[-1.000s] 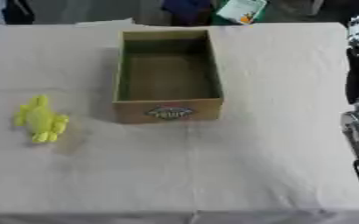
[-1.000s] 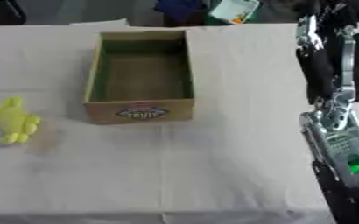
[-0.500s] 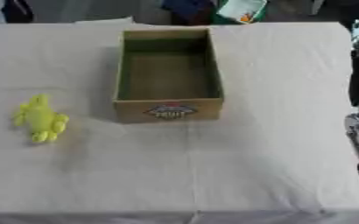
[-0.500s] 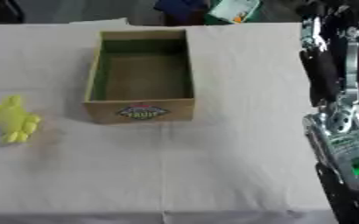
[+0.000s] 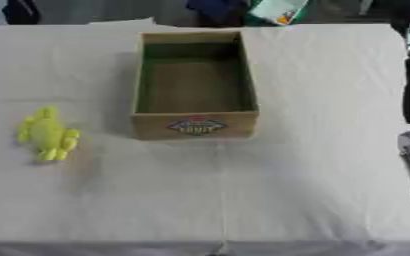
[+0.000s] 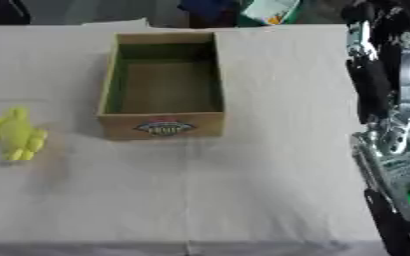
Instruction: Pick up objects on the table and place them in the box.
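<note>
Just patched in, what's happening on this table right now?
Nothing is being handled at this moment. The cardboard box stands open and empty in the middle of the table, with its label facing the robot. A yellow toy lies on the cloth to the box's left, apart from it and not yet picked up. The robot's right arm shows along the right edge; its robot hand can be made out. No left hand is in view.
</note>
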Robot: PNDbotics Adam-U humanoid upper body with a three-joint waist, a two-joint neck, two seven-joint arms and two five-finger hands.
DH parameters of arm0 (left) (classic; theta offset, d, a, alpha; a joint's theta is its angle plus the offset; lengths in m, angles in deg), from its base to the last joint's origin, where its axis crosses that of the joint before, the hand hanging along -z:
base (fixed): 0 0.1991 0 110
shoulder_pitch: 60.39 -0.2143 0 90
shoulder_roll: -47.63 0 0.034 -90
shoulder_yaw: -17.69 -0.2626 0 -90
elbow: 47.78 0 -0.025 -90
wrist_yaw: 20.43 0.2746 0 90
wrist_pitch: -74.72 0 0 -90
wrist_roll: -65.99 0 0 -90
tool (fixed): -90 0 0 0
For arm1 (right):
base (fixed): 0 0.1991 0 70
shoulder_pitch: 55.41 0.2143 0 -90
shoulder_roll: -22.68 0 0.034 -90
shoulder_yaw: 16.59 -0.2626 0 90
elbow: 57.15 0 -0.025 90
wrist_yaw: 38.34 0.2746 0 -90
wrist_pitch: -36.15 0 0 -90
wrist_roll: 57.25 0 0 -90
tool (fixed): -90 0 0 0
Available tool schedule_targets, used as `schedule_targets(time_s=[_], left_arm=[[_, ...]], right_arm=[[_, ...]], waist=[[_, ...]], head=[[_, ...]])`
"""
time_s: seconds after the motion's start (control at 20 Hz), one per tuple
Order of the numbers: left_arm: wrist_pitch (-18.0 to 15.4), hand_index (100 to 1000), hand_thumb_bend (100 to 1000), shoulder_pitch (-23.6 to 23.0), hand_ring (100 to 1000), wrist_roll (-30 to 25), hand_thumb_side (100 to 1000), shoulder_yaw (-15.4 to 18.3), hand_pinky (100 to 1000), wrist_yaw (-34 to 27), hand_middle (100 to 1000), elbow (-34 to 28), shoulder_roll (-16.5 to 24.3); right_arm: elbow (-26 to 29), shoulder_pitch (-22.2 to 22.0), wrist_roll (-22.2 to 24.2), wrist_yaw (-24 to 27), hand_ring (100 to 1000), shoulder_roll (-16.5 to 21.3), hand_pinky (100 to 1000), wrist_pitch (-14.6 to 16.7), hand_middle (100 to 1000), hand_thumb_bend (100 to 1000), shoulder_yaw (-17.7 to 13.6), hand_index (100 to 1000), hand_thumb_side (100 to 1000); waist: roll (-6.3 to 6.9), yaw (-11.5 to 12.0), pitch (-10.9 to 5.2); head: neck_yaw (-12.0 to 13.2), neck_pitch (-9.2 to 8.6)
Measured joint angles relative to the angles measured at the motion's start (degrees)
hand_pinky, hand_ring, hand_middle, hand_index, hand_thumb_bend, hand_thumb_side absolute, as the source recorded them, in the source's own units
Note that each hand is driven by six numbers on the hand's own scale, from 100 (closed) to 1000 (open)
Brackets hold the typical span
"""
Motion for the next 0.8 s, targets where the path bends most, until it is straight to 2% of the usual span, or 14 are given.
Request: schedule_targets(time_s=[0.2, 0.45, 0.55, 0.7, 0.8], left_arm=[[-0.95, 1000, 577, 0.00, 884, -5.61, 612, -0.61, 701, -3.77, 918, 1.96, 0.01], [-1.13, 1000, 686, 0.24, 882, -10.01, 615, -0.77, 704, -7.63, 914, 2.91, 0.01], [-1.15, 1000, 697, 0.60, 883, -11.44, 604, -1.03, 702, -8.97, 914, 3.14, 0.01], [-1.10, 1000, 668, 1.49, 882, -12.93, 570, -1.22, 698, -9.70, 917, 3.26, 0.00], [-1.13, 1000, 594, 2.06, 879, -13.39, 516, -1.51, 693, -9.69, 918, 3.74, -0.05]], right_arm=[[0.00, 0.01, 0.11, 0.01, 801, 0.00, 873, -0.11, 604, 100, 0.18, 843, 550], [0.00, 0.01, 0.22, 0.01, 802, 0.00, 874, -0.24, 604, 100, 0.29, 843, 550], [0.00, 0.01, 0.25, 0.01, 802, 0.00, 874, -0.27, 604, 100, 0.30, 843, 543], [0.00, 0.02, 0.35, 0.01, 802, 0.00, 874, -0.38, 604, 100, 0.32, 843, 549], [0.00, 0.10, 0.43, 0.01, 803, 0.00, 875, -0.45, 604, 100, 0.35, 843, 549]], waist=[[-0.01, -0.03, 0.02], [-0.02, -0.07, 0.23], [-0.03, -0.11, 0.31], [-0.05, -0.15, 0.40], [-0.05, -0.29, 0.58]], head=[[0.16, 0.00], [0.31, 0.00], [0.44, 0.00], [0.71, -0.01], [0.82, -0.02]])
